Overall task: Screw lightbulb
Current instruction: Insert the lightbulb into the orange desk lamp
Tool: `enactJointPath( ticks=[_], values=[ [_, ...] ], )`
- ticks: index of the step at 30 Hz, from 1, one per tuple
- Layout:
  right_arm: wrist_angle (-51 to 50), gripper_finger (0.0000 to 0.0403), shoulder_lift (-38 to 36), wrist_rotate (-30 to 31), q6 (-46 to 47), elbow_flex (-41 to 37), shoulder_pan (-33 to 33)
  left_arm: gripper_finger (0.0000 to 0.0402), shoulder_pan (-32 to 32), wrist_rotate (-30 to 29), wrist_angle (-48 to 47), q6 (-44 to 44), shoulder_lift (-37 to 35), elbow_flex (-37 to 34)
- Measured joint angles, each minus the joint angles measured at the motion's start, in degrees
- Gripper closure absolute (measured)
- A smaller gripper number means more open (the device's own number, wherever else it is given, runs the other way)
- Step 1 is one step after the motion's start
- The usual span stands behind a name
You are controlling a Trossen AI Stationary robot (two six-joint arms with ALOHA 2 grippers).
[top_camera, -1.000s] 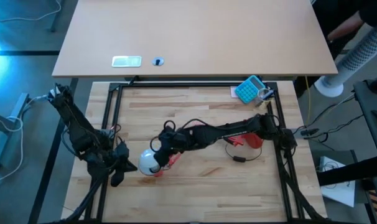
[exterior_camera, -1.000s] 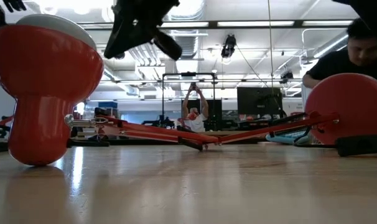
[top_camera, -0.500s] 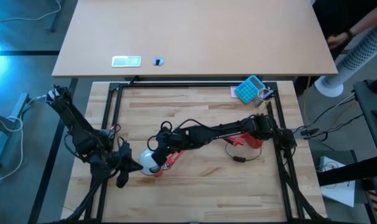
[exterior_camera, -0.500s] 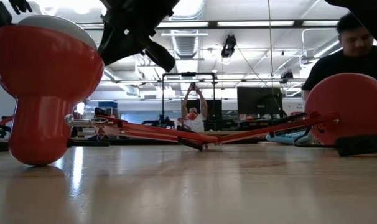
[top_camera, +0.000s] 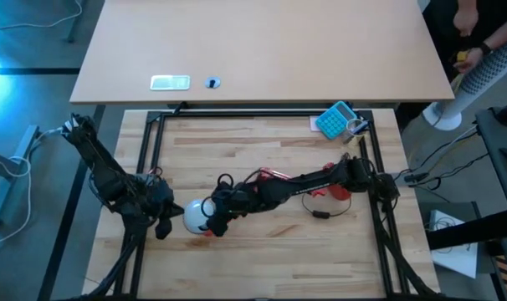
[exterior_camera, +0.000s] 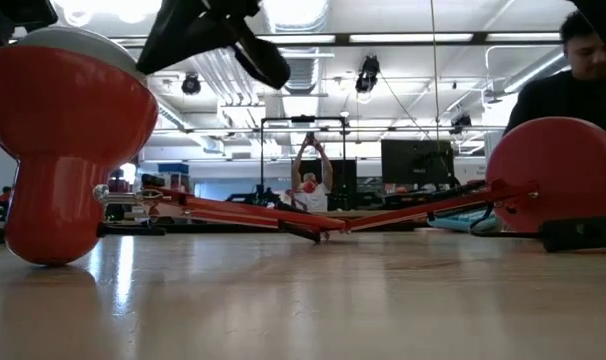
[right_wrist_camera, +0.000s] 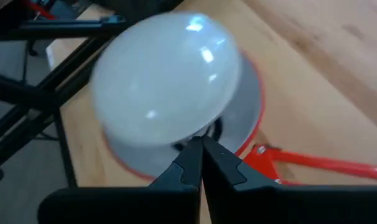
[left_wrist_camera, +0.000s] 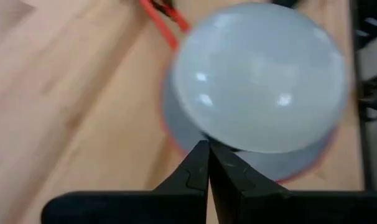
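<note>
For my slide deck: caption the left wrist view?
Shut left end effector poised beside the white lightbulb seated in the red lamp shade.

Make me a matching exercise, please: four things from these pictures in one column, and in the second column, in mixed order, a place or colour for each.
Column one:
1. lightbulb
2. lamp shade
3. calculator
4. left tool

Column two:
a. light blue, near the table's far right corner
b. red outside, white inside
c. white dome, sitting in the shade's opening
d. fingers together, right beside the bulb

Pairs: 1-c, 2-b, 3-a, 4-d
</note>
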Motion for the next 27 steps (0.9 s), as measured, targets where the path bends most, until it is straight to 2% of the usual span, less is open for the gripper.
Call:
enactJointPath(
  ticks=[3, 9, 17, 22, 27],
  values=[
    [-1.78, 0.0403, -0.70, -0.01, 0.08, 0.00, 0.39, 0.0401, 0.37, 0.76, -1.34, -0.29, -1.67, 0.00],
    [-3.72, 0.0403, -1.26, 0.84, -1.16, 0.07, -1.42, 0.0401, -0.42, 6.65, -0.55, -1.25, -2.96, 0.88],
    [-0.99, 0.0403, 0.35, 1.25, -4.79, 0.02, -4.73, 0.0401, -1.97, 3.86, 12.16, 2.12, 2.06, 1.20],
    [1.24, 0.0403, 0.36, 1.13, -4.91, -0.03, -5.04, 0.0401, -1.86, 3.63, 12.50, 1.61, 5.53, 1.11],
    [1.69, 0.0403, 0.36, -1.42, -4.90, -0.03, -4.82, 0.0401, -1.86, 3.50, 12.48, 1.51, 5.95, 1.09]
  ],
)
